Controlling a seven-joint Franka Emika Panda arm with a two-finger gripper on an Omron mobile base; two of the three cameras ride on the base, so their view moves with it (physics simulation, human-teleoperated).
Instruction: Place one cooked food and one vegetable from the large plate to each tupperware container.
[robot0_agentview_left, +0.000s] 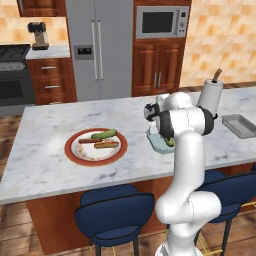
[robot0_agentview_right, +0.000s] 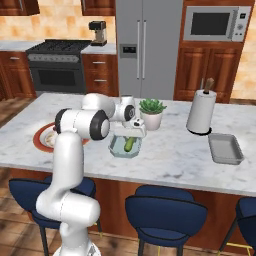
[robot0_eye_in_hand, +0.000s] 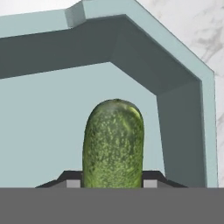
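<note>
Item: we log one cucumber (robot0_eye_in_hand: 113, 144) clamped in the gripper (robot0_eye_in_hand: 112, 183), inside the pale teal container (robot0_agentview_right: 118, 148). On the large plate (robot0_agentview_left: 75, 155) we count a second cucumber (robot0_agentview_left: 104, 134) and two sausages (robot0_agentview_left: 100, 143)

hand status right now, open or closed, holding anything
Hand: closed on a cucumber, low inside the teal tub.
</note>
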